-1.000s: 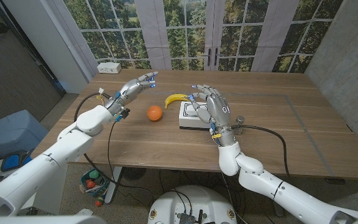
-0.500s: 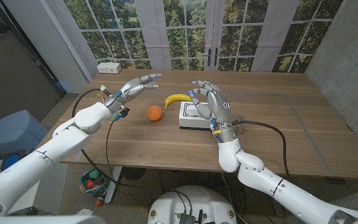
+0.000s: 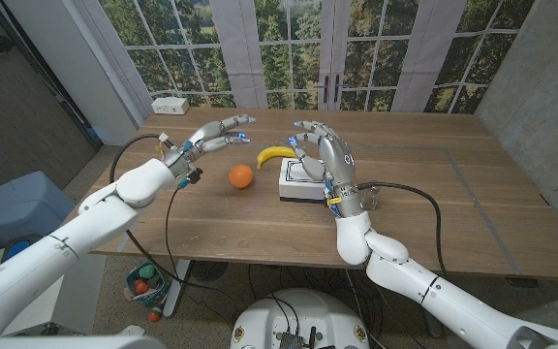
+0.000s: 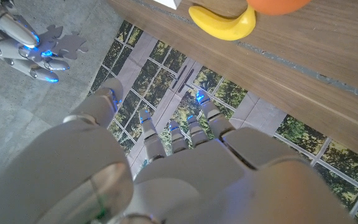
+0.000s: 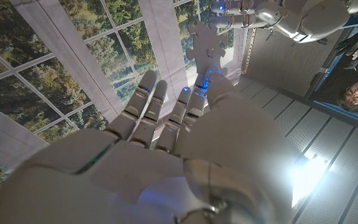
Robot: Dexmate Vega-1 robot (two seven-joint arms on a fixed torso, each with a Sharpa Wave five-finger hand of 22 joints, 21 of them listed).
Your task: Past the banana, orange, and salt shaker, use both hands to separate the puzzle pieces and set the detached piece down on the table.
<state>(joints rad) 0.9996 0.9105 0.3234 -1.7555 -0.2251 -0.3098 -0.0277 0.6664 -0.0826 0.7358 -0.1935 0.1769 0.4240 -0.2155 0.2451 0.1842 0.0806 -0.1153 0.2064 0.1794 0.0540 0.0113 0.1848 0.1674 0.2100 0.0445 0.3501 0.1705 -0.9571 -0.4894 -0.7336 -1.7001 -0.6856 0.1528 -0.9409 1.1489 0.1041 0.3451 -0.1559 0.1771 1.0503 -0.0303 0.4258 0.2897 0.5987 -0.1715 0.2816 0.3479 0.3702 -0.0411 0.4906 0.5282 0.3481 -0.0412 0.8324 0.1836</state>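
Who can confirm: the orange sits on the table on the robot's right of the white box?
Not quite. The head view shows the orange on the table on the robot's left of the white box, not its right.

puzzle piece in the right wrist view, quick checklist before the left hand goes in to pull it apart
1. Puzzle piece held at the right hand's fingertips: ok.
2. Left hand holding nothing, fingers apart: ok.
3. Left hand touching the piece: not ok, apart from it.
4. Banana and orange lying on the table, untouched: ok.
5. Where the pieces join: cannot tell.
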